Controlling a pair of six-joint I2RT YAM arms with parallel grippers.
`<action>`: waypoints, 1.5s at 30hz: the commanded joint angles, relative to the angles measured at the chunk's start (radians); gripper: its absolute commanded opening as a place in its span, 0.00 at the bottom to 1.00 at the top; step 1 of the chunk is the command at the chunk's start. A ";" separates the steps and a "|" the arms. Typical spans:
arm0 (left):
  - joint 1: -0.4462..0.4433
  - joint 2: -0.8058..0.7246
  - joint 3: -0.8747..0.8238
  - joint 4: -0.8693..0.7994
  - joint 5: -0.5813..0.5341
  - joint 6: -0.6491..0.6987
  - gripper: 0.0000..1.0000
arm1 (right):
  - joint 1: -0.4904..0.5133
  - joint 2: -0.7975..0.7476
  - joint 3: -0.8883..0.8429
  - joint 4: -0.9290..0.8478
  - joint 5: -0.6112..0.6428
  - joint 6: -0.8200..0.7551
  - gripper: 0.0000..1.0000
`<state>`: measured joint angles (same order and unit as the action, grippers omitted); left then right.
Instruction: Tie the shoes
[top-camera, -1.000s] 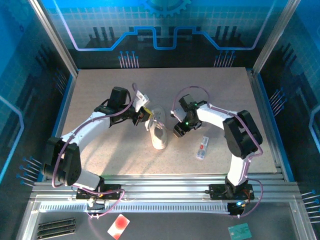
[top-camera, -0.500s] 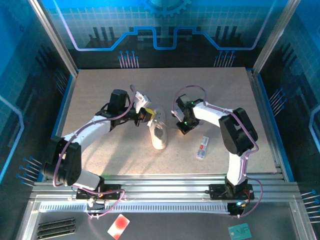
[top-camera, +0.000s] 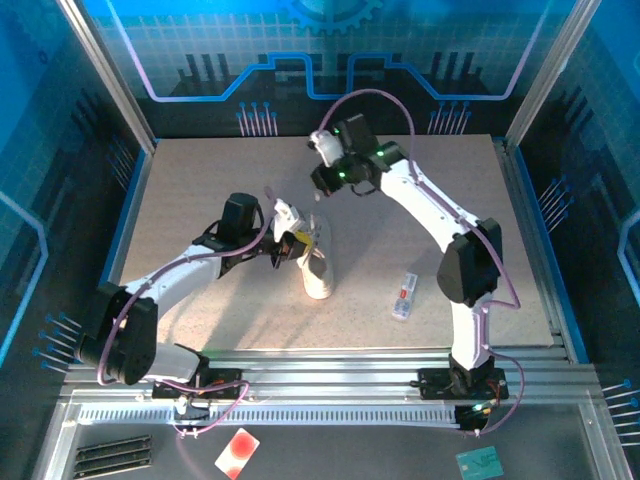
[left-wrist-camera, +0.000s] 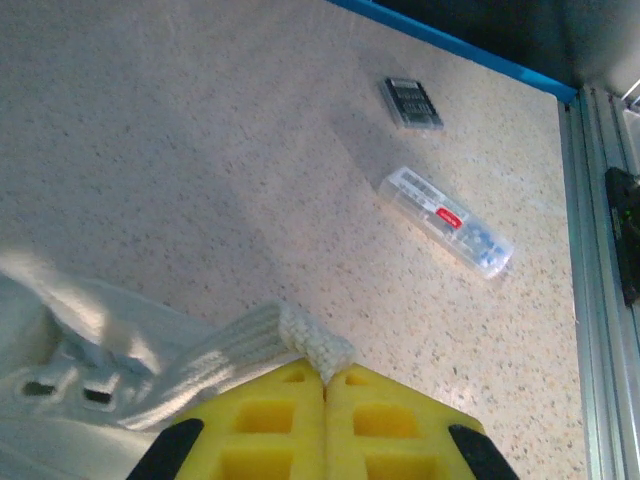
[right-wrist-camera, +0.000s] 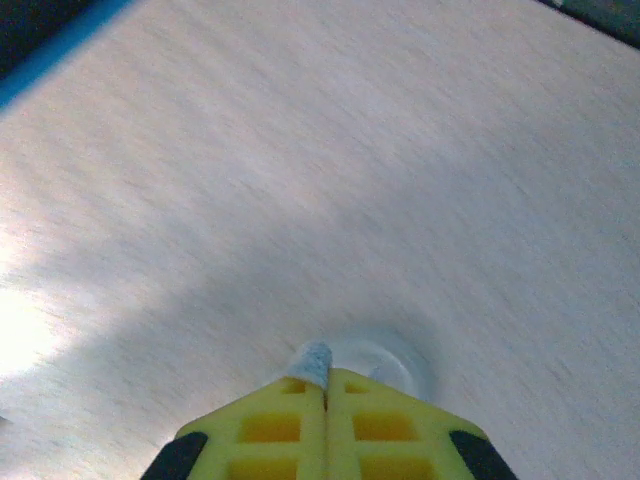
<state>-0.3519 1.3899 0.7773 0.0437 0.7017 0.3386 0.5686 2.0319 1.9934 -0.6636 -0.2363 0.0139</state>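
Now the right gripper (top-camera: 322, 183), jaws pressed together on a lace end (right-wrist-camera: 312, 358), had swung from beside the white sneaker (top-camera: 318, 262) to well beyond it. The left gripper (top-camera: 290, 245), just beside the sneaker, pinched the other lace (left-wrist-camera: 262, 338). Probably a pull to tighten.

A speckled beige desk (top-camera: 200, 180) takes up the middle. On the desk's right near part lies a small clear tube (top-camera: 404, 296) with red and blue marks, flat, and a small dark flat rectangle (left-wrist-camera: 411, 102) lies near it by the desk's blue edge. Metal rails (top-camera: 340, 370) run along the desk's near edge. Past them, off the desk, lie a red-and-white card (top-camera: 236, 452), a green card (top-camera: 480, 463) and black strips (top-camera: 112, 455).
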 joint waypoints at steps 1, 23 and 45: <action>-0.019 -0.035 -0.047 0.055 -0.011 -0.003 0.00 | 0.073 0.083 0.046 -0.017 -0.205 0.052 0.13; 0.012 -0.003 -0.021 0.157 0.030 -0.106 0.00 | -0.070 -0.390 -0.668 0.419 -0.394 0.061 0.58; 0.021 0.015 -0.012 0.211 -0.001 -0.110 0.00 | -0.006 -0.344 -0.744 0.459 -0.343 0.354 0.59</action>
<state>-0.3367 1.3911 0.7593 0.1963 0.6964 0.2340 0.5453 1.6798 1.2678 -0.2111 -0.5835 0.3271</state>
